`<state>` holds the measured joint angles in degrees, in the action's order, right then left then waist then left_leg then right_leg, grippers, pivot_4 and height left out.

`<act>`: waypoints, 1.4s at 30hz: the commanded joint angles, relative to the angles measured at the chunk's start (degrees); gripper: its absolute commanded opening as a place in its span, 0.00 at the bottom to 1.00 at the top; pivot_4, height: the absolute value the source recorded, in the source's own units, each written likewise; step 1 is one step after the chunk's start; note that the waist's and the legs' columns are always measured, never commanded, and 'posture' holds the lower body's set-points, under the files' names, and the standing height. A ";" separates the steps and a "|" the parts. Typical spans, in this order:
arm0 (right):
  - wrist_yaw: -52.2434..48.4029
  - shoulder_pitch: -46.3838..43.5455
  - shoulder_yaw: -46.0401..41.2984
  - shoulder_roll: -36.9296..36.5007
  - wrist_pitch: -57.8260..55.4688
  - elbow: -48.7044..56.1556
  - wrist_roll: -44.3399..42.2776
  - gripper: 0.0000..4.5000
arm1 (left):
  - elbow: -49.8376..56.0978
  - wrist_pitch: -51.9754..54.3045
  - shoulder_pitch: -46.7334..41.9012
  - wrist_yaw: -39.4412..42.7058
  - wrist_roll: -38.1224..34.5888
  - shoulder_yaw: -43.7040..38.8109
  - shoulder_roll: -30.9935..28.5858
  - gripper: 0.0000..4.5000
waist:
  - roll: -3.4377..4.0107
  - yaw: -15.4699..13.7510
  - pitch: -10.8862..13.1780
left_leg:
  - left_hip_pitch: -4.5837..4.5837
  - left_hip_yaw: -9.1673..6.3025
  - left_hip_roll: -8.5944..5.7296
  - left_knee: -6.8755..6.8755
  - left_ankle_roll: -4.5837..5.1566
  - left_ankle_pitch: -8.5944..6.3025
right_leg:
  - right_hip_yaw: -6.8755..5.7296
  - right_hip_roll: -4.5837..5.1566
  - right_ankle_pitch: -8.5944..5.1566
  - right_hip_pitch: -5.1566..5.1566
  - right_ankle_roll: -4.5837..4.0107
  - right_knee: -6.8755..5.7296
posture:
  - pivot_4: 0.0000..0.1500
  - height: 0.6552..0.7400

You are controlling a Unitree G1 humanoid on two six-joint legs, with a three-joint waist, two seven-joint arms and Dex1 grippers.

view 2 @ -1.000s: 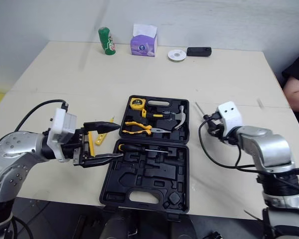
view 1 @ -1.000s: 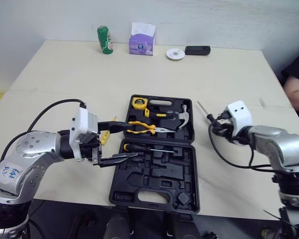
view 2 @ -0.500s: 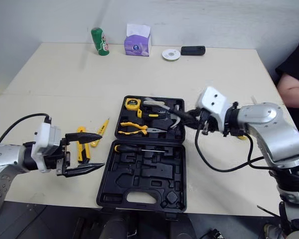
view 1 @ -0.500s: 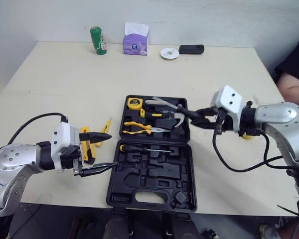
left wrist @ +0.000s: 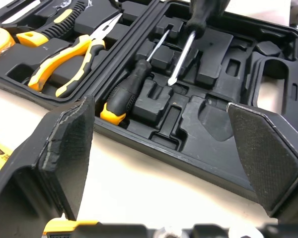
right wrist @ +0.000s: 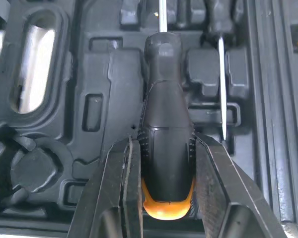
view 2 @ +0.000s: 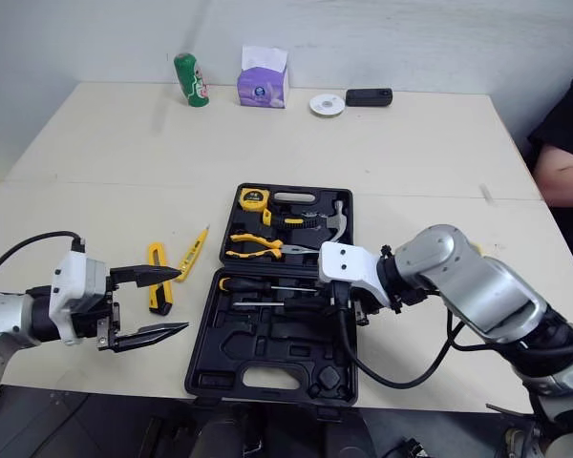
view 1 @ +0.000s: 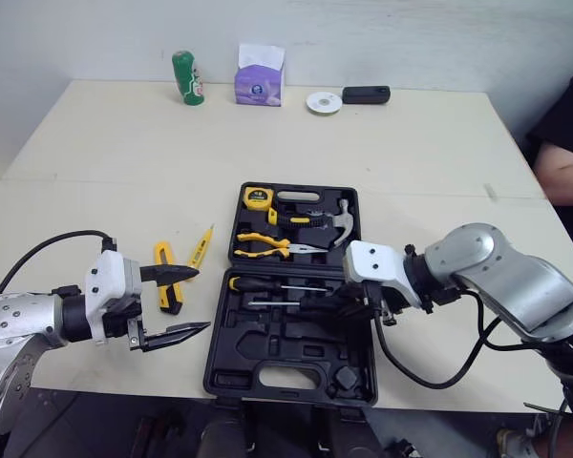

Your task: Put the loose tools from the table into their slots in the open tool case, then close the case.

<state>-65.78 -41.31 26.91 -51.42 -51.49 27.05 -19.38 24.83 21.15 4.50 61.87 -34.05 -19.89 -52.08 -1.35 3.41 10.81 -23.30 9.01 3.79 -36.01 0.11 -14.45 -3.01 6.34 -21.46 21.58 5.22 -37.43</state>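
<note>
Black right fingers (right wrist: pixel 115 191) clamped on black-handled, orange-capped screwdriver (right wrist: pixel 166 114) over slots of open case (view 1: pixel 315 336); left fingers (left wrist: pixel 64 144) spread wide, empty, beside case.

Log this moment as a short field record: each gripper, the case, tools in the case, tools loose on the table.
left gripper: open, over the table left of the tool case, near the utility knife
right gripper: shut on black-handled screwdriver, over the case's lower half
tool case: open
in case: tape measure, pliers, hammer, seated screwdriver
loose on table: utility knife, yellow tester pen
</note>
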 commanded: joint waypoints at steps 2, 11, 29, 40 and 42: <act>1.18 -1.54 0.86 0.95 -0.72 1.26 1.86 0.22 | 0.98 -0.64 0.14 1.01 -0.20 -1.52 -1.00 1.00 | 0.00 -0.10 0.00 | -0.01 -0.01 0.00 0.03 -0.01 0.00 | -0.02 0.00 -0.01 0.00 -0.02 0.01 | 1.00 1.00; 0.70 -2.39 1.95 -0.16 -1.32 0.09 4.17 0.22 | 2.42 0.73 2.07 1.71 -0.71 -1.73 -1.67 1.00 | 0.00 -0.08 0.00 | -0.01 -0.01 -0.01 0.00 0.00 -0.01 | -0.03 0.00 -0.01 0.00 -0.02 -0.01 | 1.00 1.00; 2.60 -2.52 4.88 0.70 -7.01 0.92 6.26 0.22 | 3.32 1.46 1.59 1.85 -0.50 -0.47 -1.28 1.00 | 0.00 -0.05 0.00 | 0.00 -0.01 -0.01 0.00 0.00 -0.01 | -0.03 0.00 -0.02 0.00 -0.03 -0.01 | 1.00 1.00; -1.14 -2.06 2.68 -2.95 -8.04 3.62 3.26 0.70 | 3.72 2.64 2.79 1.56 -0.57 -1.46 -1.75 1.00 | 0.00 -0.03 0.00 | 0.00 -0.02 -0.01 -0.04 0.01 -0.01 | -0.03 0.00 -0.01 -0.01 -0.03 -0.06 | 1.00 1.00; -1.41 -1.96 1.78 -3.91 -8.13 4.08 2.78 0.70 | 3.95 3.02 3.20 1.56 -0.70 -1.64 -1.84 1.00 | 0.00 -0.10 0.00 | 0.00 -0.02 -0.03 -0.02 0.02 -0.03 | -0.03 0.02 -0.01 0.00 -0.03 -0.02 | 1.00 1.00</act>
<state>-66.39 -42.84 30.83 -54.85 -59.91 28.62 -15.43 26.78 24.01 7.57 63.42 -34.11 -19.89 -52.93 -1.35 3.31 10.81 -23.31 8.99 3.76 -36.00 0.13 -14.48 -3.05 6.36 -21.48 21.58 5.20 -37.42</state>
